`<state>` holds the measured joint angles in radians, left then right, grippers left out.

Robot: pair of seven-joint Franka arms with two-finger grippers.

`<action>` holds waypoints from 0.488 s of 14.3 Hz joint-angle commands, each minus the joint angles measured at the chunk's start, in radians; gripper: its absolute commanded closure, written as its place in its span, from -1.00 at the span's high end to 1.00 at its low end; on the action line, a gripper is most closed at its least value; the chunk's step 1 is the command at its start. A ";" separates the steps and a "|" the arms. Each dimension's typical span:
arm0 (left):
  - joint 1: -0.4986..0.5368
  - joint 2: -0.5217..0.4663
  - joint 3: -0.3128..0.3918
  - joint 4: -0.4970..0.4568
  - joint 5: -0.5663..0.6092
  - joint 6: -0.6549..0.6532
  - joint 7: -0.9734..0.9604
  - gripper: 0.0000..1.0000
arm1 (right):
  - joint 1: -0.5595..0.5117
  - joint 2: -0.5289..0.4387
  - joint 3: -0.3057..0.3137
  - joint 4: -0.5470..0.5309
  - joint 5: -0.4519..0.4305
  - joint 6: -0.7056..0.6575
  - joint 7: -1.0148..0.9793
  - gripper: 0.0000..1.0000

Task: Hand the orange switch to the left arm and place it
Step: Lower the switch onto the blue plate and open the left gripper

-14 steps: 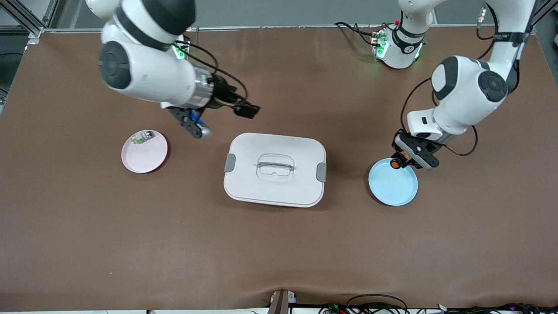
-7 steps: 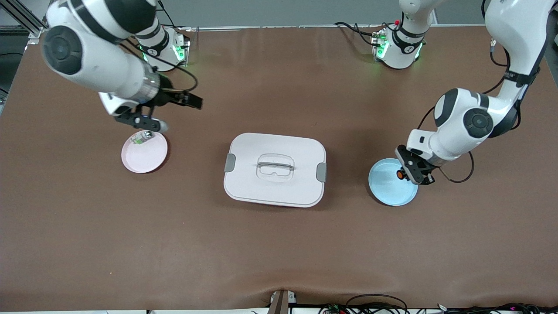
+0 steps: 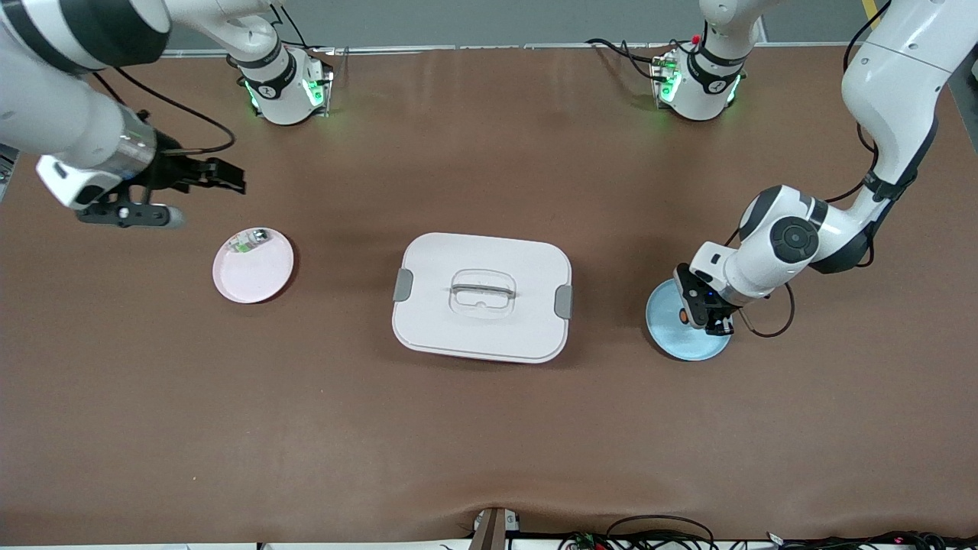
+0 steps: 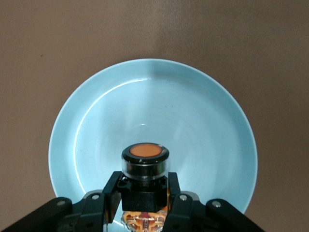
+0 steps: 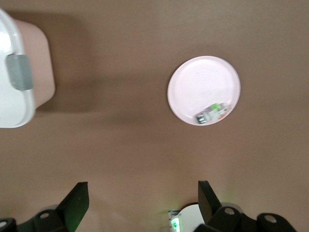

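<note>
Brown covering spreads over the whole tabletop [image 3: 489, 428], and a grey strip of wall runs along the top edge of the front frame. At the centre of this frame sits the white box [image 3: 482, 297], with grey clasps at its two short ends and a clear handle on the lid. At centre-left of the frame lies a pink plate [image 3: 253, 266], and a small whitish-green part [image 3: 250, 241] rests in it close to the rim. At centre-right lies a blue plate [image 3: 672, 330]. The left arm comes from the base at the upper right of the front frame, and its left hand [image 3: 704, 312] is low over the blue plate. This hand is closed on the orange switch [image 4: 144, 163], gripping the black body between the two fingers [image 4: 107, 195], with the orange button end turned away from the plate; in the left wrist view the switch shows over the plate's inner area. I cannot tell if it touches the plate. The right arm comes from the base at the upper left, and its right hand [image 3: 130, 215] hangs over bare tabletop at the left edge of the frame, apart from the pink plate. Its fingers are spread wide and hold nothing.
</note>
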<state>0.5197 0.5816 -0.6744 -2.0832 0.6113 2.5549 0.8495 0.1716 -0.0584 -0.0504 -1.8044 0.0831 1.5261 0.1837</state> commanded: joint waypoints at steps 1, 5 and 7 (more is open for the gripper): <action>-0.009 0.035 0.004 0.040 0.155 0.014 -0.079 -0.79 | -0.084 -0.026 0.020 -0.032 -0.048 0.028 -0.081 1.00; -0.012 0.034 0.002 0.057 0.200 0.011 -0.268 0.99 | -0.188 -0.018 0.021 0.000 -0.075 0.075 -0.205 1.00; -0.004 0.026 -0.001 0.078 0.188 0.010 -0.306 1.00 | -0.198 0.005 0.021 0.048 -0.078 0.077 -0.219 1.00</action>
<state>0.5149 0.6078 -0.6746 -2.0362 0.7882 2.5627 0.5904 -0.0030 -0.0592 -0.0502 -1.7970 0.0252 1.6054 -0.0139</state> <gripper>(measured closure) 0.238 0.000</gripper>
